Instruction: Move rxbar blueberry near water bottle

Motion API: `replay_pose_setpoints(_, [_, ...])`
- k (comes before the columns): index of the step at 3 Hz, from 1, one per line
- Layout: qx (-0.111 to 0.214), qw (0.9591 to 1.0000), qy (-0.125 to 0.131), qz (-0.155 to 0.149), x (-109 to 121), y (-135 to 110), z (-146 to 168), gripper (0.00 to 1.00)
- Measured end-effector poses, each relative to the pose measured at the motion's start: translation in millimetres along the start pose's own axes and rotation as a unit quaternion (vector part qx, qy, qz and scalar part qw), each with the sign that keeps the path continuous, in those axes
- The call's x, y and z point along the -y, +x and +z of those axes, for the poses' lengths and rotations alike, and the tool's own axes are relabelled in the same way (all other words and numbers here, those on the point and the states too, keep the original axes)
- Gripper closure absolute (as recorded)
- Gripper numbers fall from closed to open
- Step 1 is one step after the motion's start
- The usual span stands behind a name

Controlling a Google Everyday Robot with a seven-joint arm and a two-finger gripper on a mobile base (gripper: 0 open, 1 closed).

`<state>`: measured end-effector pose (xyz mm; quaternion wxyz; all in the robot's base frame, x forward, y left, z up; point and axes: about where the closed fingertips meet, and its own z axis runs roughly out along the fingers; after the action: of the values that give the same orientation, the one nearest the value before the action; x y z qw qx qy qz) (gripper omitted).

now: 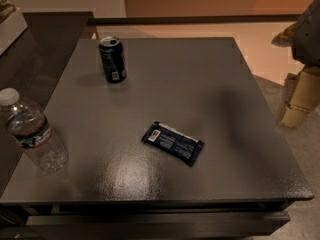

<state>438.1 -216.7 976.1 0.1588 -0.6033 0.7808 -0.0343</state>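
The rxbar blueberry [173,143], a flat dark navy wrapper with a white label patch at its left end, lies flat near the middle of the grey table [200,84], slightly toward the front. The water bottle [33,131], clear with a white cap and a dark label band, stands at the table's front left edge. My gripper [299,100] hangs at the far right of the view, beyond the table's right edge and well away from the bar. It holds nothing that I can see.
A dark blue soda can [112,59] stands upright at the table's back left. A darker counter [45,39] adjoins the table on the left. Beige floor [260,39] lies behind and to the right.
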Motion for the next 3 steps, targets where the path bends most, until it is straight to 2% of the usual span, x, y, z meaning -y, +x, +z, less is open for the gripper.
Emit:
replay_pose_setpoints(1, [0.000,1.0000,0.000,0.000,0.0,0.0,0.0,0.00])
replay_pose_setpoints(2, [0.018,0.9997,-0.007,0.017,-6.1,-10.3,6.3,0.00])
replay_pose_setpoints(3, [0.042,0.9982,-0.020,0.039,-20.2,-34.3,25.7,0.00])
